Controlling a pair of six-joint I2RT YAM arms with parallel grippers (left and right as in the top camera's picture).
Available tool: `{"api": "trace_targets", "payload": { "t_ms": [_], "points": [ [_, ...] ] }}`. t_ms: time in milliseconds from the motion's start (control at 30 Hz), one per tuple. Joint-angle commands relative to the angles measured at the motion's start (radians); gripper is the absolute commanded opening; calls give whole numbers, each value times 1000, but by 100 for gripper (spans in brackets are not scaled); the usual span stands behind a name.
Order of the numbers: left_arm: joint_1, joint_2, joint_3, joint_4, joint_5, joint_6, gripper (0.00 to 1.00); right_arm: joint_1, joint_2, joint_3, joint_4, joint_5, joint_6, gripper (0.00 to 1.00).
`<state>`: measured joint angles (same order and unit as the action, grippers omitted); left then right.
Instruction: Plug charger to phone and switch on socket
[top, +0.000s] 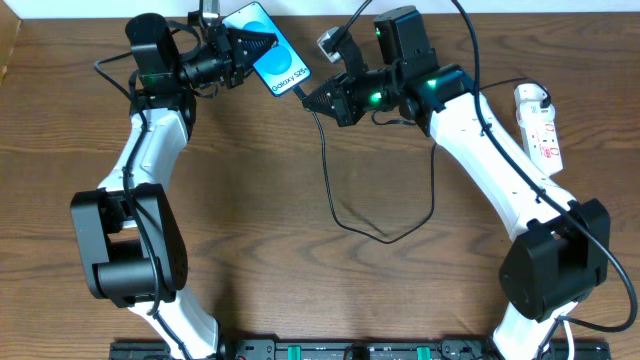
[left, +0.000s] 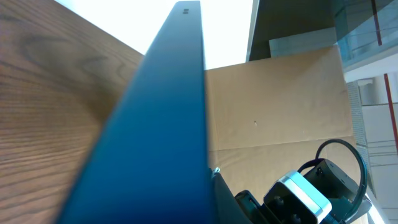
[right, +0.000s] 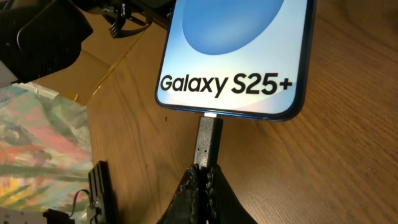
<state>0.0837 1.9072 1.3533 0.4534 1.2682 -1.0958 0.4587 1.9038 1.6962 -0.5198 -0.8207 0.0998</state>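
A brown wood-grain table carries everything. A thin black charger cable lies across its middle in a slack loop that sags toward the near side. A white power strip lies flat at the far right, lengthwise near to far.

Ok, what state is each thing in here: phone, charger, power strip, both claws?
Blue-screened black-edged smartphone: screen lit, held by one long side.
Thin black charger cable: connector tip at the smartphone's bottom port, a sliver of metal showing; slack looped on the wooden table.
Narrow white power strip: flat on the table; switch position cannot be told.
Left claw: shut on the smartphone.
Right claw: shut on the cable's connector.
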Motion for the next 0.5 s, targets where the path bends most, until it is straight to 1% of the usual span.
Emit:
{"api": "trace_targets", "payload": {
  "t_ms": [0, 67, 133, 433, 467],
  "points": [
    [-69, -16, -13, -7, 153, 37, 8, 14, -28, 37, 67, -1, -3, 1],
    [-68, -16, -13, -7, 153, 37, 7, 13, -28, 37, 56, -1, -3, 1],
    [-68, -16, -13, -7, 153, 37, 7, 13, -28, 37, 43, -1, -3, 4],
    [-68, -16, -13, -7, 153, 46, 7, -8, -28, 37, -31, -1, -3, 35],
    [-68, -16, -13, -7, 153, 53, 7, -16, -28, 37, -40, -1, -3, 36]
  ]
}}
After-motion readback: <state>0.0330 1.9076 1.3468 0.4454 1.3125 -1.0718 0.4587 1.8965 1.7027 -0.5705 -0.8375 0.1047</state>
